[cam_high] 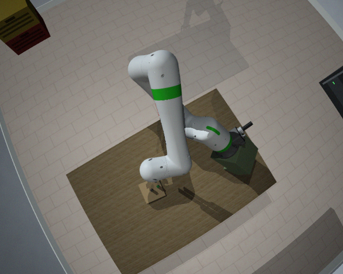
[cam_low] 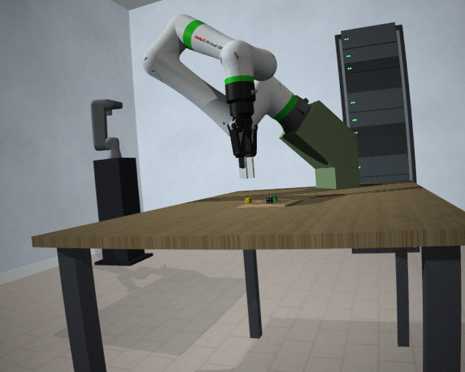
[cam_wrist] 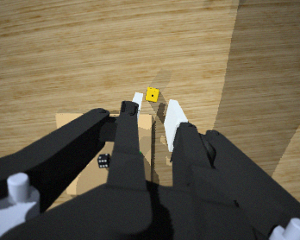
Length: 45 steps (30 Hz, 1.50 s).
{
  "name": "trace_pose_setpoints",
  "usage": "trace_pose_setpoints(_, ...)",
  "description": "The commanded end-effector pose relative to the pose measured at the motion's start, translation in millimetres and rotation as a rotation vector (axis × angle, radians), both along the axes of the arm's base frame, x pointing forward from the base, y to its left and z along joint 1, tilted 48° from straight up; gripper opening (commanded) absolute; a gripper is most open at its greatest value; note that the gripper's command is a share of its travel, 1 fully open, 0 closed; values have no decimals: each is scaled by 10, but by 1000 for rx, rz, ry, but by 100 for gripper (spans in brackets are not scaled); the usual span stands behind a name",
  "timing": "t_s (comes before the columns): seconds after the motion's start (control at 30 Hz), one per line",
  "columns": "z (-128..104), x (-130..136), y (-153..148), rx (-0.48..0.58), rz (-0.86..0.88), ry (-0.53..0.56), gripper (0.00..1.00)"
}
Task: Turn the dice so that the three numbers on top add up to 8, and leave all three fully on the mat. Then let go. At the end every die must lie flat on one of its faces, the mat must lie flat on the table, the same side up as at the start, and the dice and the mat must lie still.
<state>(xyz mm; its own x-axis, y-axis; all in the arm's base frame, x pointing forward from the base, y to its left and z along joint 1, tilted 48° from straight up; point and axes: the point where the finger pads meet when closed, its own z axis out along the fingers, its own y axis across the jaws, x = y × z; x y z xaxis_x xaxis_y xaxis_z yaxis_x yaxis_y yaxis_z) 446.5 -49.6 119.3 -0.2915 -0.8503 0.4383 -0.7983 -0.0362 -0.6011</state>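
My gripper [cam_low: 246, 172] hangs well above the table with its fingers drawn close together and nothing between them. In the wrist view the white fingertips frame the yellow die [cam_wrist: 152, 94], which lies far below on the bare wood just beyond the tan mat [cam_wrist: 83, 181], one pip up. The black die [cam_wrist: 103, 161] lies on the mat. The green die [cam_low: 274, 197] sits beside it on the mat [cam_low: 268, 203]; my fingers hide it in the wrist view. The yellow die [cam_low: 247, 199] shows near the mat's left end.
The green robot base [cam_low: 324, 156] stands at the back of the wooden table. A dark server rack [cam_low: 375, 104] is behind it, and a black pedestal [cam_low: 116, 199] stands on the floor to the left. My arm's elbow [cam_high: 162, 170] is well away from the mat [cam_high: 151, 191].
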Motion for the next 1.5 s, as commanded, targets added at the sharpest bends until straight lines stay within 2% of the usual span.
trace_pose_setpoints(0.0, 1, 0, 2, 0, 0, 0, 19)
trace_pose_setpoints(0.87, -6, 6, -3, 0, 0, 0, 19)
trace_pose_setpoints(1.47, -109, 93, -93, 1, 0, 0, 19)
